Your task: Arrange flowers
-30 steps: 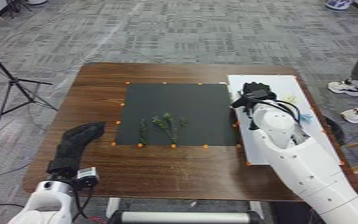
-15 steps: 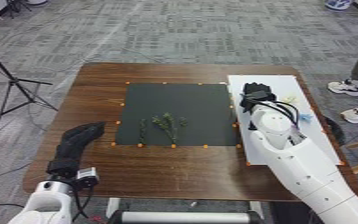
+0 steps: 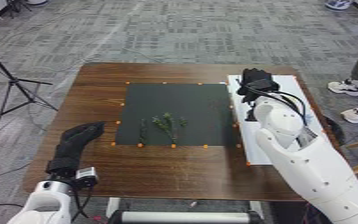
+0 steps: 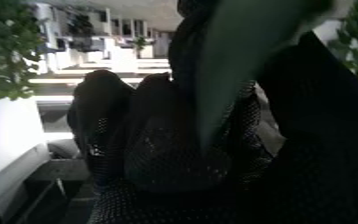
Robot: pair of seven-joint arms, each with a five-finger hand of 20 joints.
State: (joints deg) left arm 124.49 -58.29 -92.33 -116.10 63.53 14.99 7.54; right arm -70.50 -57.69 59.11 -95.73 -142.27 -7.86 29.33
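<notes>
Right hand: the black-gloved hand (image 3: 257, 80) is over the far part of the white board (image 3: 252, 140), close to the right edge of the dark mat (image 3: 158, 97). In the right wrist view, its thumb and bent fingers seem to pinch a long green leaf (image 4: 233, 55).
Just changed: over the last second, this hand has risen higher above the board, with the arm following.
Reddish specks: faint, just left of the hand over the mat (image 3: 214, 104); they were not there before. They may be the bloom of the held stem, but I cannot tell.
Green sprigs: a narrow one (image 3: 143, 131), a fuller one (image 3: 168, 126) and a small one (image 3: 182, 121) lie on the near part of the mat, unmoved.
Orange markers: along the mat's edges (image 3: 174, 146).
Left hand: at the left of the brown surface (image 3: 158, 172), resting relaxed (image 3: 83, 133), fingers lightly together, well apart from the sprigs.
Meaning for the task: probably a stem being carried to join the arrangement. The next move likely calls for swinging left and lowering it gently; a low pass could drag the leaf or disturb the sprigs.
</notes>
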